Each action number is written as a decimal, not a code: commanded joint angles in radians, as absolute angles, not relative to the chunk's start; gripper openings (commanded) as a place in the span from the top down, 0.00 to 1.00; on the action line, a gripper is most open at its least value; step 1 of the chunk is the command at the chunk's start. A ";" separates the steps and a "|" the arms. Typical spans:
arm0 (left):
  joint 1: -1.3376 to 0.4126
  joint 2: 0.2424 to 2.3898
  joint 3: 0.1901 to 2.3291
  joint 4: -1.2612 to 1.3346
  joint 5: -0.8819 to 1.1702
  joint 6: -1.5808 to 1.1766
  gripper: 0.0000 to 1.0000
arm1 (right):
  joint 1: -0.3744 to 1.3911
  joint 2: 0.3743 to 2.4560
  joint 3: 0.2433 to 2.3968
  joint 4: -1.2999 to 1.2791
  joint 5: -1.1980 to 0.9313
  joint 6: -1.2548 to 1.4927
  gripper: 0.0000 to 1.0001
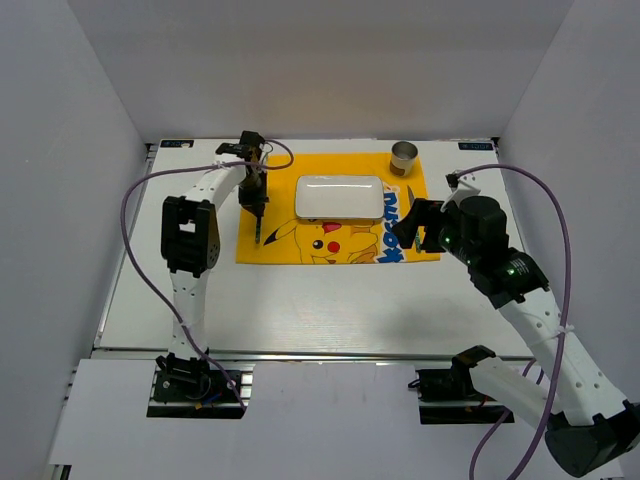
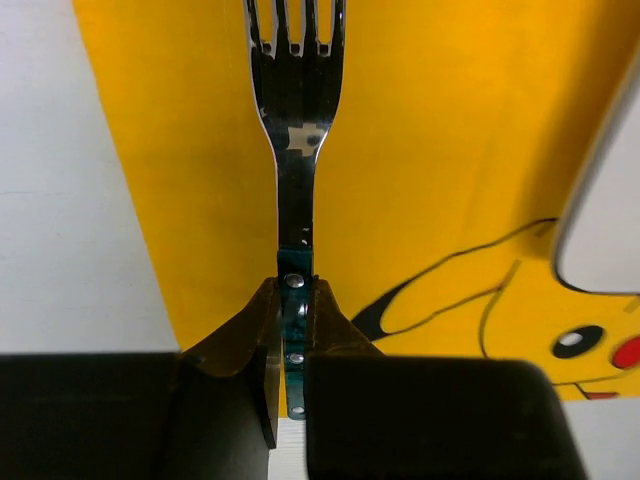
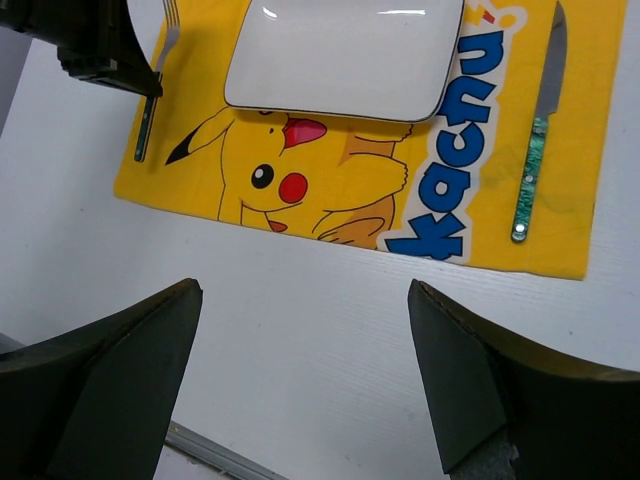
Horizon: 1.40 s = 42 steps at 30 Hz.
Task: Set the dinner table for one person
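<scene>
Top: large white flat dinner table (image 1: pixel 330 310) takes up most of the view. A yellow cartoon-print cloth placemat (image 1: pixel 340 165) lies at its far middle. White rectangular plate (image 1: pixel 339 197) on the mat, small metal cup (image 1: pixel 404 157) at the mat's far right corner. left gripper (image 1: pixel 257 215) is down over the mat's left edge, right gripper (image 1: pixel 410 225) over its right side.

Left wrist: steel fork with dark handle (image 2: pixel 295 150) over the mat, handle between the jaws. Clamped.

Right wrist: jaws spread wide, nothing between. Green-handled steel knife (image 3: pixel 535 140) on the mat, right of the plate.
</scene>
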State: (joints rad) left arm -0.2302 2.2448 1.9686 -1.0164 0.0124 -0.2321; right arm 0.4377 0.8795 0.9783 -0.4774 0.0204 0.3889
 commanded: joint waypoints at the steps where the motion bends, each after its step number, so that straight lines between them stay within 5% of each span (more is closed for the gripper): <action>1: -0.245 2.249 2.028 -1.086 -0.046 -0.202 1.00 | 0.434 0.845 1.025 -0.514 0.066 0.359 0.11; 32: -0.273 2.283 1.973 -1.029 -0.009 -0.244 0.99 | 0.431 0.850 0.997 -0.509 0.049 0.367 0.11; 42: -0.273 2.246 1.944 -1.025 -0.034 -0.268 0.56 | 0.434 0.839 1.019 -0.525 0.049 0.360 0.11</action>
State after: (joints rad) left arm -0.2680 2.3138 1.9583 -1.0367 -0.0193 -0.2565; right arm 0.4377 0.8524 0.9802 -0.5293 0.0494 0.3767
